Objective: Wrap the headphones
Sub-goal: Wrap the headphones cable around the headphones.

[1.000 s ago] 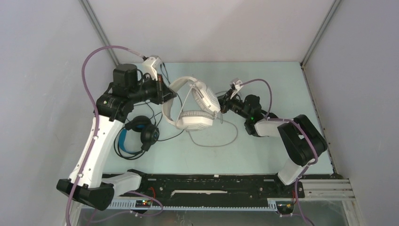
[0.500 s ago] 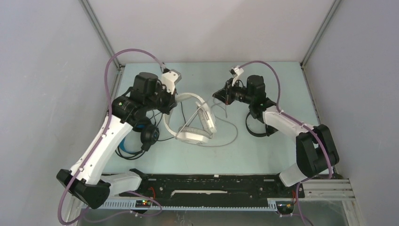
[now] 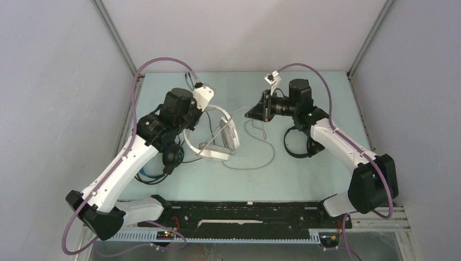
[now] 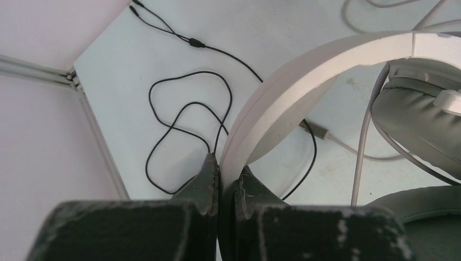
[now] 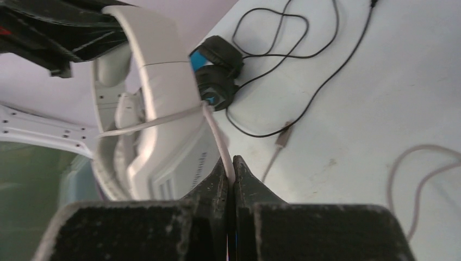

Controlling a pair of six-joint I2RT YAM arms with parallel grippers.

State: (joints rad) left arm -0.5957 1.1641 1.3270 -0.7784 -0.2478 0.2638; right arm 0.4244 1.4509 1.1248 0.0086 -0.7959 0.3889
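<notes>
The white-grey headphones (image 3: 220, 142) are held tilted above the table. My left gripper (image 3: 191, 126) is shut on their headband (image 4: 304, 70), as the left wrist view (image 4: 228, 169) shows. My right gripper (image 3: 249, 115) is shut on their white cable (image 5: 215, 128), pinched between the fingertips in the right wrist view (image 5: 232, 166). The cable runs taut across the earcup (image 5: 157, 98). The black headphones with the blue headband (image 3: 163, 160) lie partly hidden under my left arm. The smaller all-black headphones (image 3: 298, 145) lie under my right arm.
The slack of the white cable (image 3: 261, 157) loops on the table to the right of the white headphones. Thin black cables (image 4: 185, 109) trail over the far left of the table near the corner frame (image 4: 92, 125). Walls enclose the table.
My left gripper has carried the white-grey headphones a little nearer and left, turning them. My right gripper has risen and pulled the cable toward the far side.
</notes>
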